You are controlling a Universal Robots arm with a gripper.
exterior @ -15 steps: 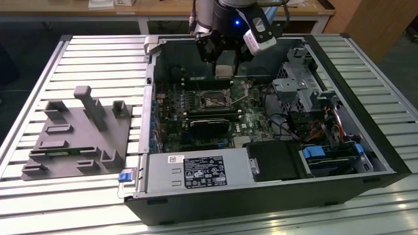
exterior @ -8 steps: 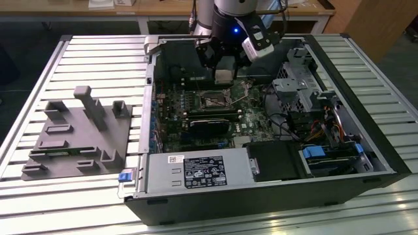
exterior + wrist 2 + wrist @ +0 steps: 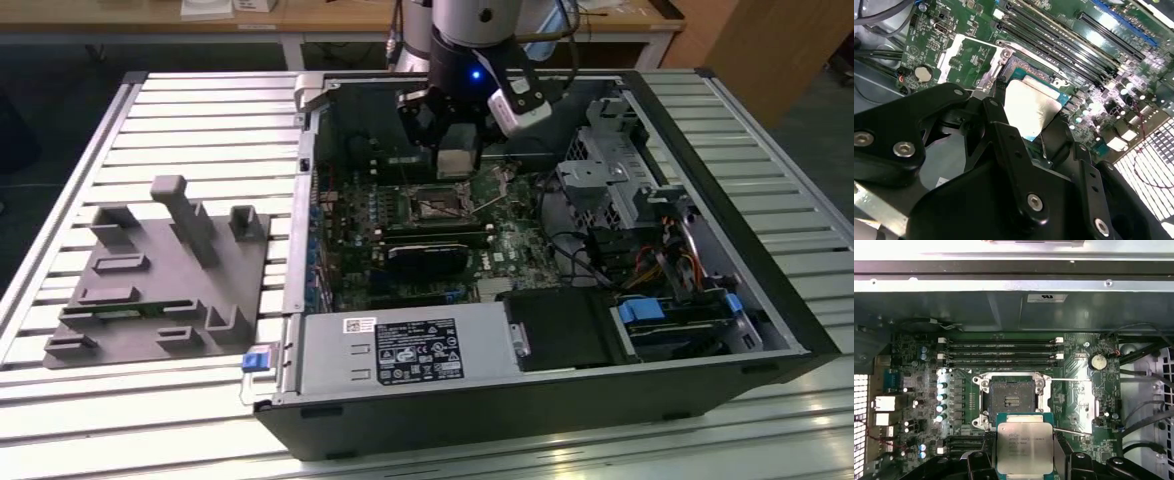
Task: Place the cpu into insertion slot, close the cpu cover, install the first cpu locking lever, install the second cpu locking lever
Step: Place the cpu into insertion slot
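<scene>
- Hovering inside the case (image 3: pixel 534 420), the gripper (image 3: pixel 1025 460) clamps the cpu (image 3: pixel 1024 442) by its edges, level.
- Cpu hangs near the bare insertion slot (image 3: pixel 1011 400), not yet in.
- The cpu cover (image 3: pixel 1077 407) is flipped aside, leaving the socket reachable.

Robotics lab, slatted metal bench (image 3: pixel 160 110), opened computer case (image 3: pixel 534 410), grey jig (image 3: pixel 147 290)

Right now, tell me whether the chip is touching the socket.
Apart: the exterior view shows the chip held up in the gripper, clear of the socket.
</scene>
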